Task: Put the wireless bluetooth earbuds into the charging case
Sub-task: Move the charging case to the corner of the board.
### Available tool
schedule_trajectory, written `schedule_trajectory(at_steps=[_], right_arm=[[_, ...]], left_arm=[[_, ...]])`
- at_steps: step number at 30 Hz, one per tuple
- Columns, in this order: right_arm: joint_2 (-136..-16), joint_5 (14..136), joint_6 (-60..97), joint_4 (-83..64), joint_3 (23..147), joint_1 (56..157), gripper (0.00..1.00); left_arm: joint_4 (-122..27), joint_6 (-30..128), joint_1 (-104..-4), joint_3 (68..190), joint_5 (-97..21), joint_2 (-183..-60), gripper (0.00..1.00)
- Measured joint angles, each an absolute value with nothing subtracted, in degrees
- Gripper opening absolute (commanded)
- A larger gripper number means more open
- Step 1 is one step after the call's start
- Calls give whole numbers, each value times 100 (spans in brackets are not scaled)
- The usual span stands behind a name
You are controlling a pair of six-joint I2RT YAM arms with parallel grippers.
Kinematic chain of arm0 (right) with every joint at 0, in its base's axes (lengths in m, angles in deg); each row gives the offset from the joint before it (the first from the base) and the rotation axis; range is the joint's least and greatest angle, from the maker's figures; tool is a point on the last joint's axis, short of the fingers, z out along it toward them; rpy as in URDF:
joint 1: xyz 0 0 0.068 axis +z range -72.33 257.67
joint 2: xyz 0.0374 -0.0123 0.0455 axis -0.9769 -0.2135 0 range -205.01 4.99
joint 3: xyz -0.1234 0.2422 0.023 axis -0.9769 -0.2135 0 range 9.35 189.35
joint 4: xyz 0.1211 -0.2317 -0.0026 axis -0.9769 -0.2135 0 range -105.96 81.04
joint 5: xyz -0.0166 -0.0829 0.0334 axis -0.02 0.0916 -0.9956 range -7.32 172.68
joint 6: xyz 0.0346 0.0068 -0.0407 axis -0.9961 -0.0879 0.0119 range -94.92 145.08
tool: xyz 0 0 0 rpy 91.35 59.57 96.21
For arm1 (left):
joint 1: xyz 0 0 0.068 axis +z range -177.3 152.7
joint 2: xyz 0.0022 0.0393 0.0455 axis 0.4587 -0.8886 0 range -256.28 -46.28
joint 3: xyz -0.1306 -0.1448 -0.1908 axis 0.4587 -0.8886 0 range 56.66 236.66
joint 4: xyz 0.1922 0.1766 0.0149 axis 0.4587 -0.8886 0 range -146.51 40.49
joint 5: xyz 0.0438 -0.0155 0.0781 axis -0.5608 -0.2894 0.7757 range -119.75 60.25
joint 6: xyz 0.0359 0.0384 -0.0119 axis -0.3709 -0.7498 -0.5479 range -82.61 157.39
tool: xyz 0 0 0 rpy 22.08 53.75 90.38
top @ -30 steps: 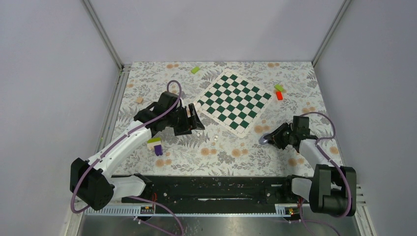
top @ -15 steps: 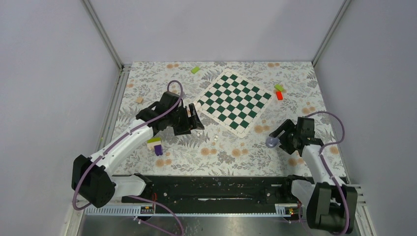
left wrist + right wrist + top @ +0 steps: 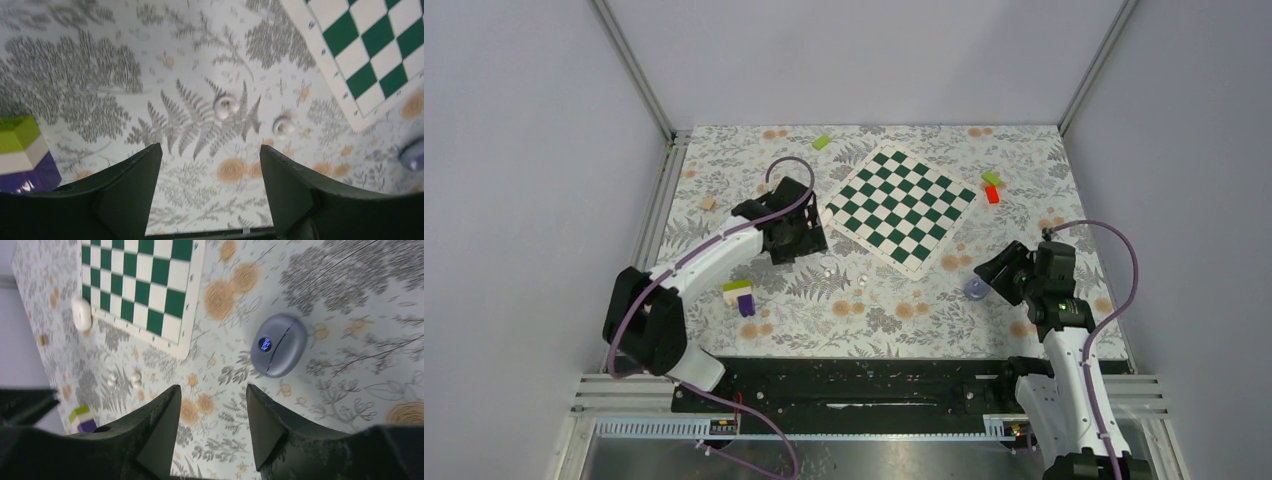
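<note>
Left gripper [image 3: 210, 149]: fingers apart, empty, above two earbuds [image 3: 225, 105] lying on floral mat [image 3: 75, 60]. Charging case [image 3: 81, 313]: at chessboard [image 3: 145, 285] corner. Right gripper [image 3: 212, 387]: fingers apart, empty, near grey oval case [image 3: 277, 345].

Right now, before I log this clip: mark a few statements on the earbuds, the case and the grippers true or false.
1. Both earbuds lie on the floral cloth, outside the charging case. True.
2. The left gripper grips an earbud. False: it is open and empty.
3. The charging case sits on the chessboard. False: it lies on the cloth beside the board's edge.
4. The right gripper holds nothing. True.
</note>
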State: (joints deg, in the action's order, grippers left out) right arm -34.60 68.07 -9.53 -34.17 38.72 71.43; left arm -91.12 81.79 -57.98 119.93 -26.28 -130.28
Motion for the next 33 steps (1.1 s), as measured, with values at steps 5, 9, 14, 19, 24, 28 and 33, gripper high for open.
schedule_trajectory(at_steps=[5,9,14,19,24,28,33], right_arm=[[-3404,6698,-999,-3522,3869,7808,53],[-3358,6659,-1110,-3533,3852,8107,53],[-3288,6656,-1143,-3657,3830,8142,53],[-3235,6659,-1141,-3721,3830,8144,52],[-3430,6646,-1145,-3688,3830,8144,51],[-3581,6628,-1147,-3690,3830,8146,51],[-3603,6589,-1147,-3690,3830,8166,51]], left_arm=[[-9007,7812,-5765,13147,-2047,-14128,71],[-8959,7670,-5664,14294,-1865,-15192,65],[-9068,7480,-5411,15064,-1776,-15984,65],[-9112,7023,-5074,15352,-2012,-16209,65],[-9057,6616,-4788,15326,-2353,-16209,65],[-8989,6422,-4661,15293,-2469,-16265,65],[-8900,6280,-4633,15291,-2773,-16502,65]])
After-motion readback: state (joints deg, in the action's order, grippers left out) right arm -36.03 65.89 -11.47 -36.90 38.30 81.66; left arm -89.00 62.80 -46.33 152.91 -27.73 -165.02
